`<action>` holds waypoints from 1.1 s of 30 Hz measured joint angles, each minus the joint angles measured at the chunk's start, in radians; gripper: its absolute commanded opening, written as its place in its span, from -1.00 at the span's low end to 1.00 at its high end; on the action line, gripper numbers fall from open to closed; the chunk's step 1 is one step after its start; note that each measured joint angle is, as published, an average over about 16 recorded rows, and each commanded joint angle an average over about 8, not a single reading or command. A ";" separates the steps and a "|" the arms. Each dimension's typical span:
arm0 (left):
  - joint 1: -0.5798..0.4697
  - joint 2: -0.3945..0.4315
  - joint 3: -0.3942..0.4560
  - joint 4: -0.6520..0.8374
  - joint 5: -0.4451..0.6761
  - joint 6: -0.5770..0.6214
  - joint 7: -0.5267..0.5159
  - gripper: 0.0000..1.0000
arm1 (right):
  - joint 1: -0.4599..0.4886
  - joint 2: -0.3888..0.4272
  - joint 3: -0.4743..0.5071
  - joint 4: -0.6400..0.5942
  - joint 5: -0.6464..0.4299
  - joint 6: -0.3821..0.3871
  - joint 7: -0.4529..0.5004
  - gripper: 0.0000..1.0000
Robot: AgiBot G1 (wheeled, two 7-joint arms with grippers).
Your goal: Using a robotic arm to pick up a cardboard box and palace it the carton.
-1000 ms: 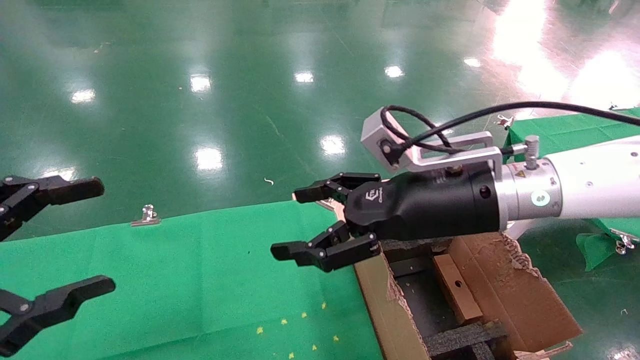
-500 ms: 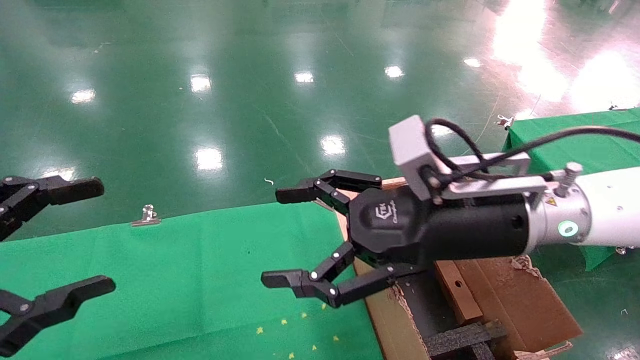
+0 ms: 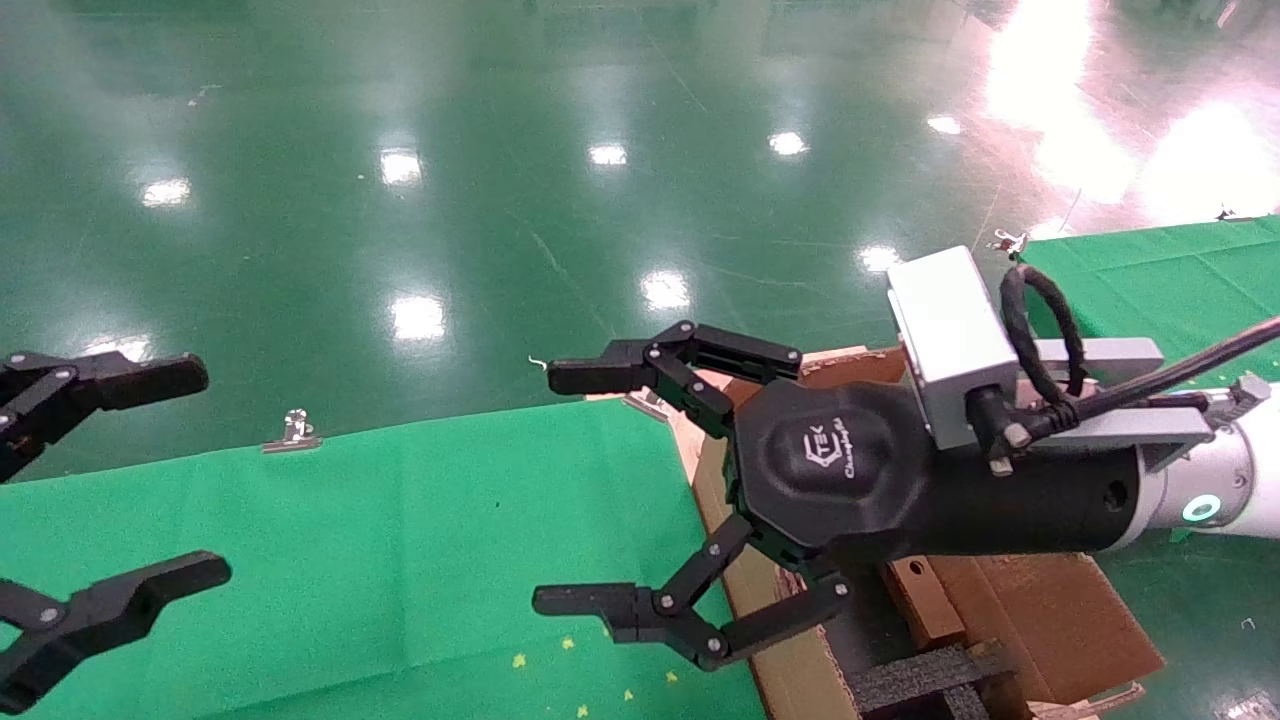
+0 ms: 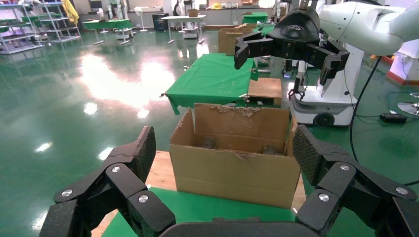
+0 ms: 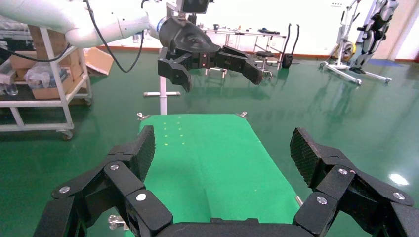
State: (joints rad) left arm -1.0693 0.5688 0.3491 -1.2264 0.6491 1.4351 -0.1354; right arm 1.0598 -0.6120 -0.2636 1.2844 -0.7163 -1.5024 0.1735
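Fingers of the right gripper (image 3: pixel 600 490) now stand spread wide and empty, one near the far edge of the green cloth (image 3: pixel 350 540) and the other low over its near part, while the black body rides over the left wall of the carton (image 3: pixel 790 680). A second ago the same fingers were already spread wide and the gripper was turned more side-on; half a second ago it had partly rolled over; now the palm with its logo has rolled toward the head camera, the grey camera block (image 3: pixel 945 330) has swung right, and the white arm (image 3: pixel 1250 480) has drawn back toward the frame edge. Judging by that, the release is done and the arm is clearing away. The cardboard box (image 3: pixel 920 600) lies inside the carton, leaning beside the brown inner flap above the black foam (image 3: pixel 925 680), in the same spot as in both earlier frames, though more of it is now hidden under the gripper body. The left gripper (image 3: pixel 110 480) hangs spread and empty at the left edge of the cloth, unchanged across all three frames. The metal clip (image 3: pixel 292 432) on the cloth's far edge has not moved either.
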 measured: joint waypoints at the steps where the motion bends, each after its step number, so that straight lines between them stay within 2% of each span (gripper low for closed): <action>1: 0.000 0.000 0.000 0.000 0.000 0.000 0.000 1.00 | -0.002 0.000 0.002 0.000 0.002 -0.001 -0.002 1.00; 33: 0.000 0.000 0.000 0.000 0.000 0.000 0.000 1.00 | 0.012 0.001 -0.014 -0.001 -0.012 0.006 0.013 1.00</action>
State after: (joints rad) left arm -1.0692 0.5688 0.3490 -1.2264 0.6490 1.4351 -0.1354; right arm 1.0723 -0.6114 -0.2775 1.2839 -0.7287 -1.4965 0.1864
